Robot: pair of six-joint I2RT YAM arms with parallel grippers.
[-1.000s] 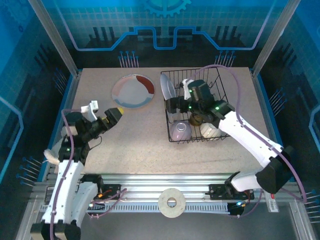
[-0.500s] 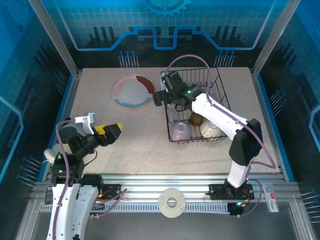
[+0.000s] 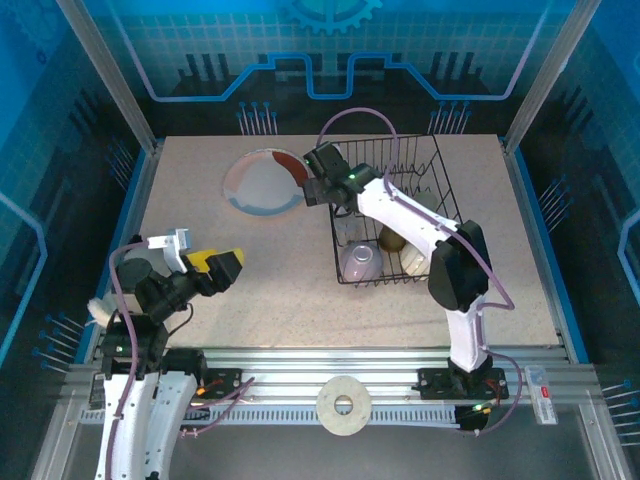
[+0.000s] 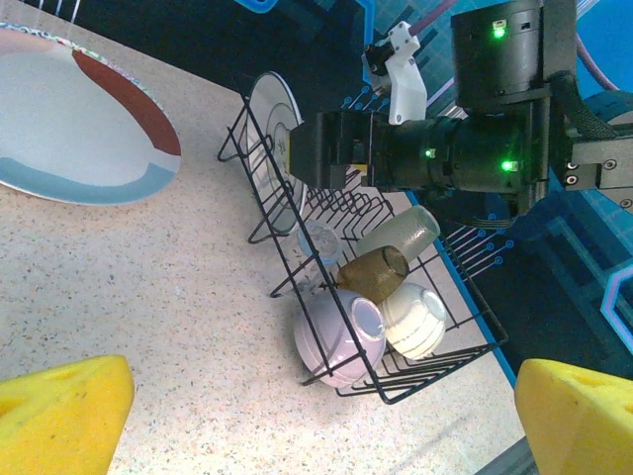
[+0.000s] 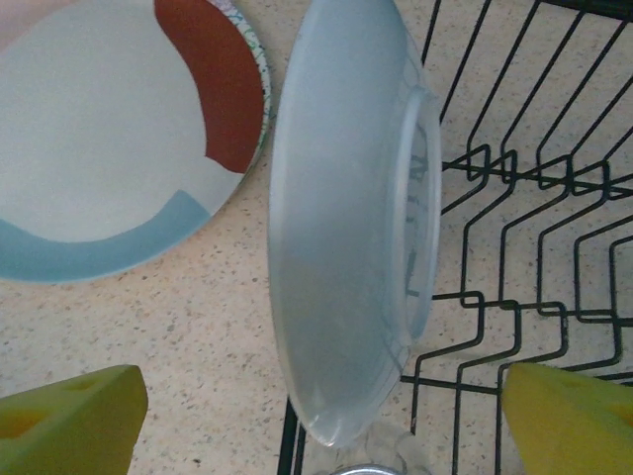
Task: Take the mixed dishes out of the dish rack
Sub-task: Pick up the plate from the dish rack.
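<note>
The dish rack (image 3: pixel 395 282) is a black wire basket at the right of the table. A pale plate (image 5: pixel 346 228) stands on edge at its left end. My right gripper (image 3: pixel 315 190) hovers over that plate, open, with one yellow finger (image 5: pixel 69 421) on either side of it and no contact showing. Lying in the rack are a lavender bowl (image 3: pixel 358 262), a white bowl (image 3: pixel 415 260), a brown cup (image 3: pixel 392 238) and a clear glass (image 4: pixel 318 242). A red, white and blue plate (image 3: pixel 265 182) lies flat on the table. My left gripper (image 3: pixel 222 268) is open and empty at the near left.
The flat plate lies just left of the rack, close to the standing plate (image 4: pixel 269 129). A frosted tumbler (image 4: pixel 401 233) lies behind the brown cup. Bare tabletop (image 3: pixel 280 270) stretches between my left gripper and the rack. A metal frame rail (image 3: pixel 340 355) runs along the near edge.
My right gripper has shifted slightly left to the standing plate at the rack's left end. My left arm drew back toward the near left, then held still.
</note>
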